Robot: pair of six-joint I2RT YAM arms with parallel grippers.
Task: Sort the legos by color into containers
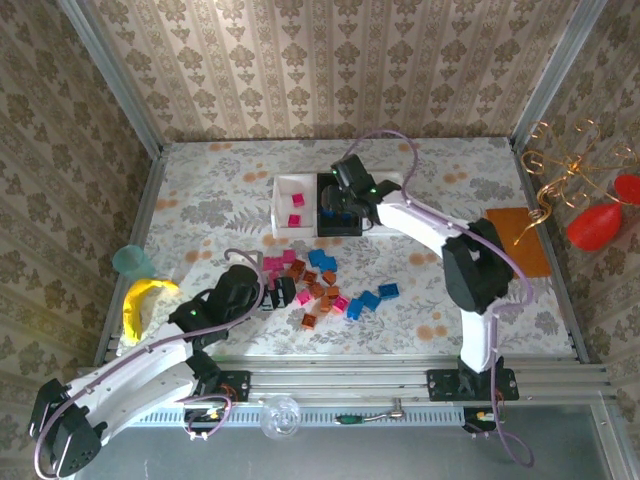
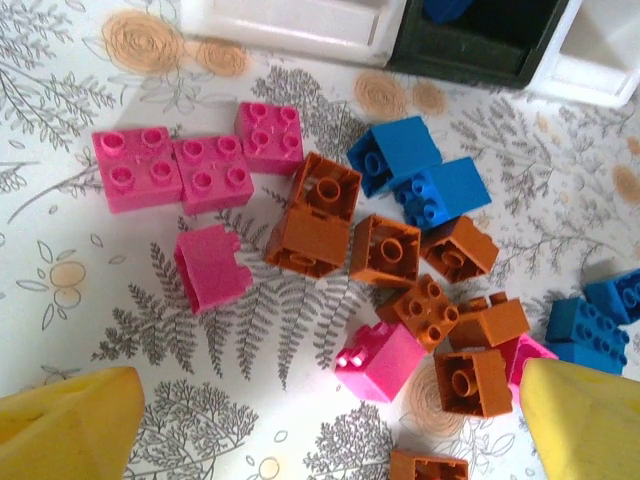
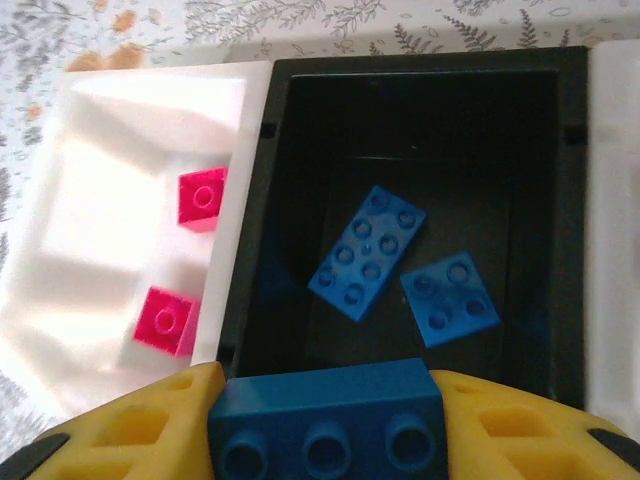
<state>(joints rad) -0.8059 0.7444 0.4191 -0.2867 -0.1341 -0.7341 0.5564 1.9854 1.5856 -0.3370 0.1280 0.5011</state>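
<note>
Right jaws clamp a blue brick (image 3: 328, 415) over the black tray (image 3: 420, 100); left jaws gape over the pile (image 1: 318, 290) at 6 o'clock.

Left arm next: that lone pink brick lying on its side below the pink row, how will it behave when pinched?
The pink brick is likely rigid: it looks like hard moulded plastic. Its flat faces suggest no rolling, though a nudge may tip it. Being small and smooth, it could skid on the tablecloth unless the open left gripper closes squarely.

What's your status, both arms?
Right fingers shut on blue brick above black tray. Left fingers open over loose pile. Nothing in the way.
</note>
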